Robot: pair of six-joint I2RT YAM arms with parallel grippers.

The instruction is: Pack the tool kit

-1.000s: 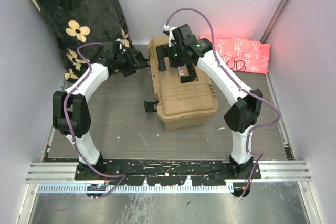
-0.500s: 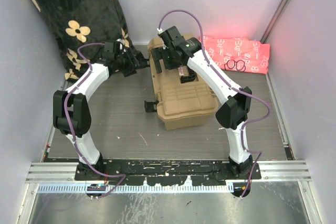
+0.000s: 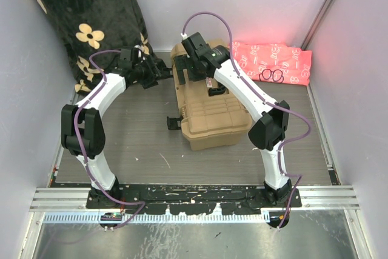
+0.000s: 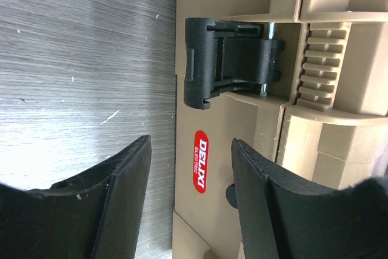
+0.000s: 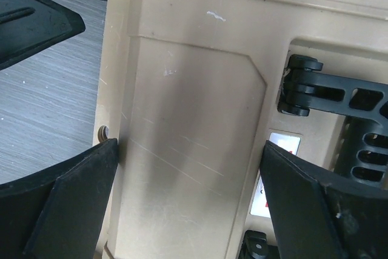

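The tan toolbox (image 3: 212,108) lies on the table with its ribbed lid facing up. No pliers or screwdrivers are in view. My left gripper (image 3: 165,72) is open beside the box's far left side. In the left wrist view its fingers (image 4: 118,201) frame the red DELIXI label (image 4: 201,161), just short of a black latch (image 4: 230,65). My right gripper (image 3: 189,68) is open above the lid's far left corner. In the right wrist view it (image 5: 188,210) straddles the lid (image 5: 188,137), with the black handle (image 5: 339,101) to the right. A second latch (image 3: 174,122) sticks out on the box's left side.
A black floral blanket (image 3: 91,22) fills the far left corner. A pink patterned cloth (image 3: 276,59) with black rings (image 3: 273,76) on it lies at the far right. Walls close in on both sides. A metal rail (image 3: 194,198) runs along the near edge.
My right gripper has turned a little and come slightly lower over the lid's far left corner. The left arm and the toolbox have not moved.
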